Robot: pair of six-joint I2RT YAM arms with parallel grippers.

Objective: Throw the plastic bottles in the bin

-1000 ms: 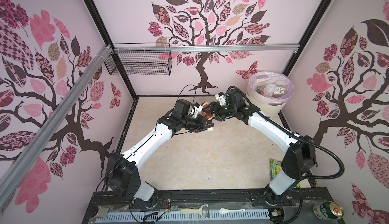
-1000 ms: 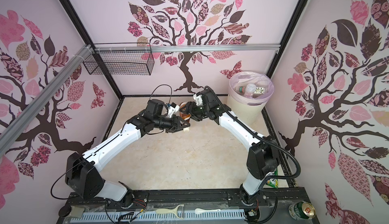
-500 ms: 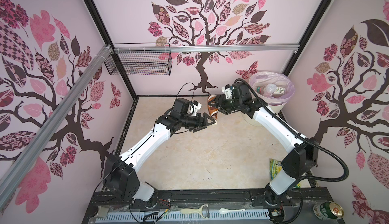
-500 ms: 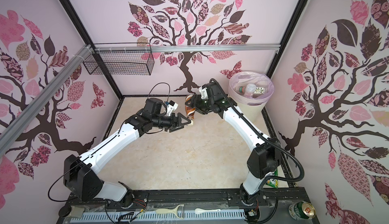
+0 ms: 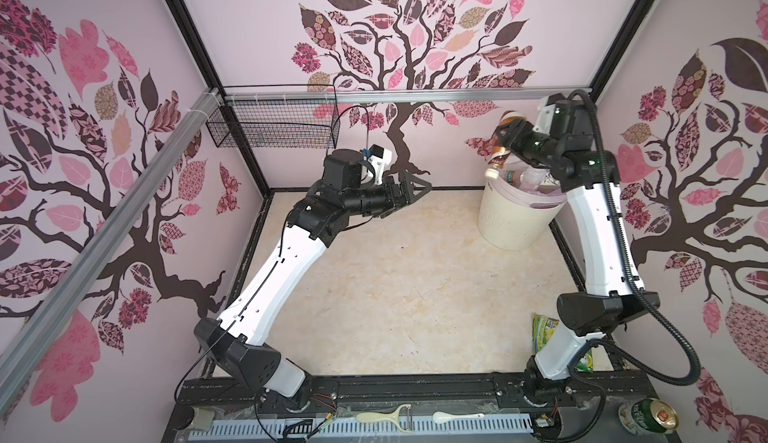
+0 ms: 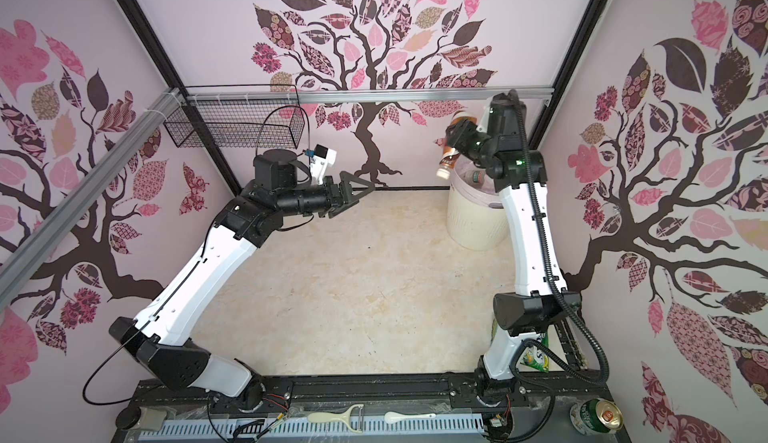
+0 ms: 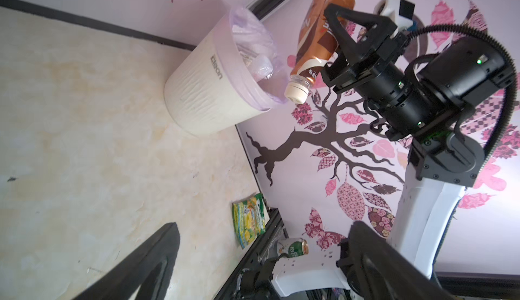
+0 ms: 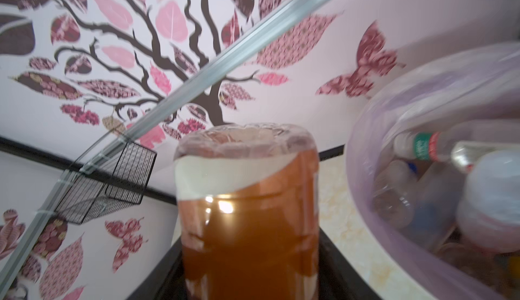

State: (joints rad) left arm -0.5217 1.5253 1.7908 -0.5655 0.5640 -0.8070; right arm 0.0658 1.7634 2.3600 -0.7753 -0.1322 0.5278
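**Bottle changes hands**

The left hand (image 6: 353,202) has let go and is wide open, holding nothing; further back, the right hand (image 5: 510,135) now grips the brown bottle (image 7: 312,39), cap down, over the bin (image 5: 511,220) edge; dropping it looks next.

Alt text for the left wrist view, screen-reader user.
The right gripper holds a brown-wrapped plastic bottle tilted cap-down by the rim of the round cream ribbed bin with its lilac liner. A yellow-green snack bag lies at the edge of the tabletop, a green metal can beyond it.
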